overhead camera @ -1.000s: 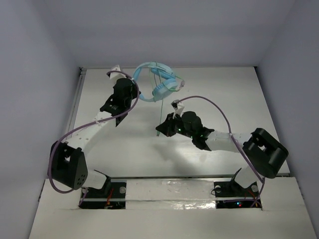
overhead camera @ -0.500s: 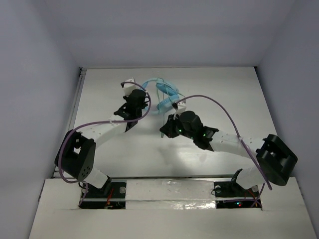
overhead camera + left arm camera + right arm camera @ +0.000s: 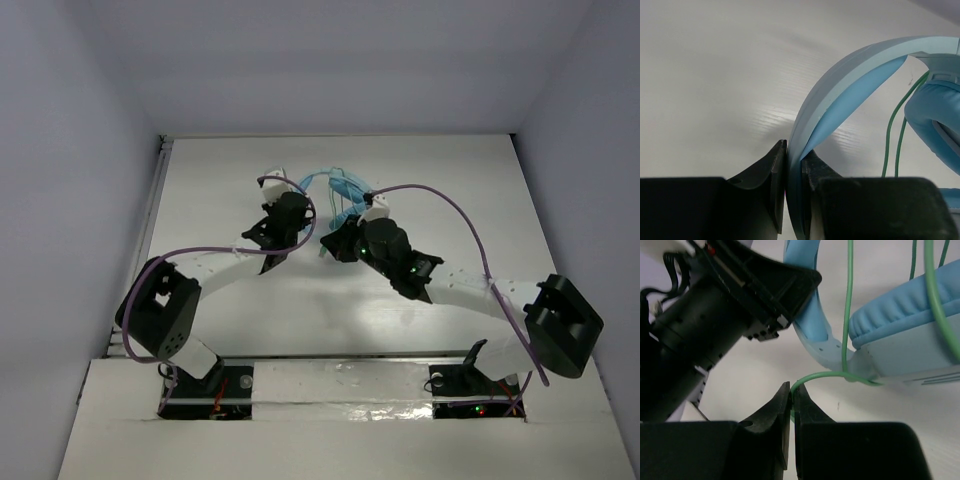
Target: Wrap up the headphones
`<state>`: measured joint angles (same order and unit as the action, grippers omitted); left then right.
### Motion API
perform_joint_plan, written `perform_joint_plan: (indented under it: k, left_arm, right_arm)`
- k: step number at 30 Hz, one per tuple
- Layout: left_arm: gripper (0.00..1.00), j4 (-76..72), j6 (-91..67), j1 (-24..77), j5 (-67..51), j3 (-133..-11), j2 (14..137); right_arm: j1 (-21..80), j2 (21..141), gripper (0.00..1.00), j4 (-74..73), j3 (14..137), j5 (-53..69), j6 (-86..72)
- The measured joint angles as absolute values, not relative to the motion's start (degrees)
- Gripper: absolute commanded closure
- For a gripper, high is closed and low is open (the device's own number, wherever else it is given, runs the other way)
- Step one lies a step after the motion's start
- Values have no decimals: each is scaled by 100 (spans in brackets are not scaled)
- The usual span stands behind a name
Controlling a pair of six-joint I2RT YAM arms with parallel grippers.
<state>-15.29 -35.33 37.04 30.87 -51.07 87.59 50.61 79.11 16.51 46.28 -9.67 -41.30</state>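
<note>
The light blue headphones [image 3: 338, 193] are held off the white table between the two arms. My left gripper [image 3: 296, 205] is shut on the headband [image 3: 840, 90], which runs up and right from the jaws in the left wrist view to a padded cup [image 3: 935, 115]. My right gripper [image 3: 335, 238] is shut on the thin green cable [image 3: 815, 376], just below the headband's lower end and a cup [image 3: 905, 325]. The cable loops around the cup and headband in several strands [image 3: 847, 295]. The plug end is in view just below the right gripper's fingers.
The left gripper's black body [image 3: 715, 315] fills the upper left of the right wrist view, close to the right jaws. Purple arm cables [image 3: 440, 200] arc over both arms. Grey walls enclose the white table [image 3: 450, 170] on three sides.
The left arm has moved toward the right one and toward the table's middle. The headphones came down and in with the left gripper. The right gripper rose closer to the cups, shortening the loose cable.
</note>
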Motion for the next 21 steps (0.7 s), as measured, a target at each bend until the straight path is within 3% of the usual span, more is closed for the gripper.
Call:
perform_joint_plan:
  k: [12, 21]
  left_arm:
    - [100, -1264, -4018, 3817, 2814, -5481, 9413]
    - [100, -735, -4156, 3848, 2591, -6287, 10047]
  right_arm:
    - [5105, 8584, 100, 2187, 4711, -3065, -5544]
    - [5190, 9734, 99, 2445, 5393, -4742, -5653]
